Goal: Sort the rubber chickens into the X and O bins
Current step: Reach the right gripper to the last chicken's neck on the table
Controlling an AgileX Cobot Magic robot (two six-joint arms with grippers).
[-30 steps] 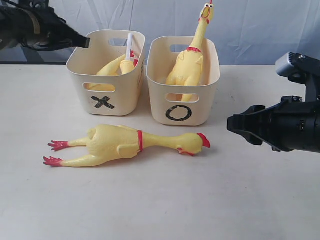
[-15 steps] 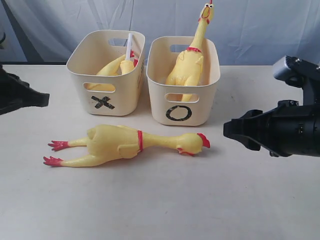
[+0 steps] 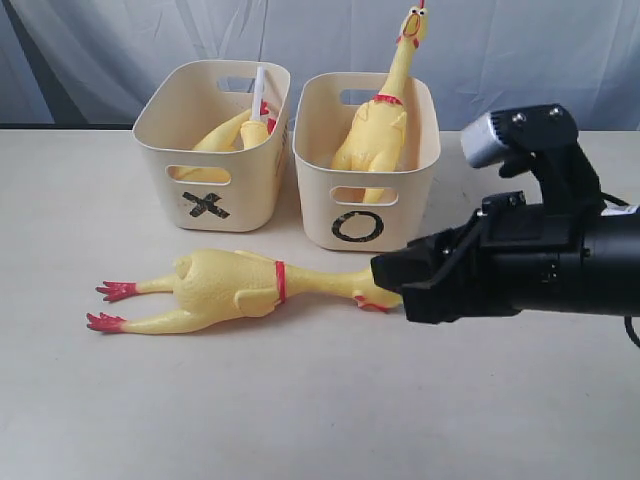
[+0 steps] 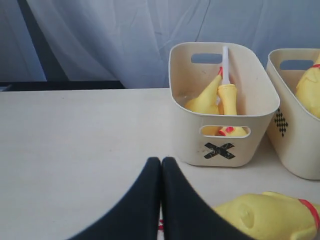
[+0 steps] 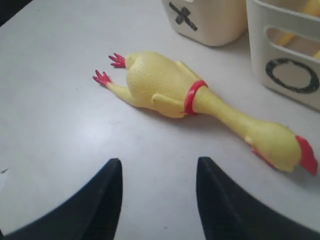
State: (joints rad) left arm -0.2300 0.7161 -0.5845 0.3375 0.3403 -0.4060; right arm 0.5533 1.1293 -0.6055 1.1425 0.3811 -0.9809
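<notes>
left gripper [image 4: 161, 162]: fingers pressed together | right gripper [image 5: 159, 165]: fingers spread apart | right arm [image 3: 540, 265]: level, low

Right arm [image 3: 560, 260] bulky matte black, blocky front end, silver-grey camera box [image 3: 510, 135] with two small dark dots on a black bracket on top. Left fingers [image 4: 145, 200] and right fingers [image 5: 102, 200] smooth black, tapering to rounded tips.

X bin [image 3: 250, 195]: cream, left; your two chickens [image 3: 222, 135] lie inside, one with white tube [image 3: 259, 92].
O bin [image 3: 405, 205]: cream, just beside it; one chicken [image 3: 375, 135] upright, head above rim.
Loose chicken [image 3: 230, 290]: flat before both bins, feet left.
</notes>
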